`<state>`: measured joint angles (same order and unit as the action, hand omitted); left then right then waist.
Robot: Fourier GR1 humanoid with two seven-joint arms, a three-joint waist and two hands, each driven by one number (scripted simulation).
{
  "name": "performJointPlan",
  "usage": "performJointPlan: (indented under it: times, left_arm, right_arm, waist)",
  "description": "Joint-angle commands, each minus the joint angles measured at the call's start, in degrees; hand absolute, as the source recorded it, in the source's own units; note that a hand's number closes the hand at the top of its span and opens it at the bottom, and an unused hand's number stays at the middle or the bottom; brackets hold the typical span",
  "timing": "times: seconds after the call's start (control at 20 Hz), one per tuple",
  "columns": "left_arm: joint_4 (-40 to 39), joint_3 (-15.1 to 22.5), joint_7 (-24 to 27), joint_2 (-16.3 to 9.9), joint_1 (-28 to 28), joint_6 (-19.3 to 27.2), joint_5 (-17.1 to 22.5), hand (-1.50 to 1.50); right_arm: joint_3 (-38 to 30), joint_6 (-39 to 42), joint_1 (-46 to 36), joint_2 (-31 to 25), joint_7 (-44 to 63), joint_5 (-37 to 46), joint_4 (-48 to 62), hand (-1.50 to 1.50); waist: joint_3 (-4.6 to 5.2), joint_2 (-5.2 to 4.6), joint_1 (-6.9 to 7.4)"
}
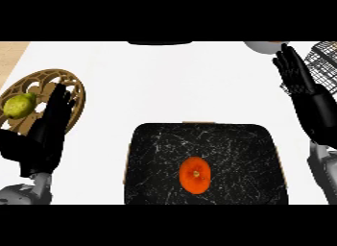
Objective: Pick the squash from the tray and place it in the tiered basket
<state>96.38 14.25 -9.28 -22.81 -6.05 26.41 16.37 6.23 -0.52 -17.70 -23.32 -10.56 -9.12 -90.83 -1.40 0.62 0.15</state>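
From where I stand, the squash [196, 175] sits alone on the black speckled tray [157, 144], a little below and left of the tray's middle, well clear of every rim. It shows as a squat orange round with a small darker dimple on top — stem scar or blossom end, I cannot tell which.

Neither hand has it. The right hand [294, 69] is up near the far right of the counter, fingers straight and spread, showing just in front of the wire tiered basket [331, 65], holding nothing. The left hand [54, 117] rests flat and open at the left, its fingers lying over the edge of a round wooden trivet-like plate [68, 79] that carries a yellow-green pear [19, 105]. Both are well apart from the squash, so by my reckoning the pick is not yet begun.

As for handling, I'd guess the squash is stiff-skinned and solid, heavier than the pear, not something that bruises at a touch — but smooth and rounded, so liable to roll or slip out of a shallow pinch. The sensible hold looks to be from above, fingers on one flank and thumb on the opposite one, across the widest part rather than on the dimpled crown. The right hand seems the natural choice, since the basket lies on its side.
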Motion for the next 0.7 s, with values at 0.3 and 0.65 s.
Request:
performJointPlan:
  times: [0.3,0.65]
  left_arm:
    - [-5.28,-2.37,1.88,-7.51,1.46,-2.20,-5.73,0.00]
    - [-11.65,-3.32,6.12,-9.44,0.30,-5.84,-7.70,0.00]
  right_arm:
    - [-10.65,-17.04,5.23,17.53,0.93,-11.97,-7.70,1.50]
    - [7.20,-29.26,29.74,10.15,23.66,13.94,-14.16,-1.50]
  waist:
    - [-1.31,1.88,-8.23]
    - [1.61,-0.30,-2.73]
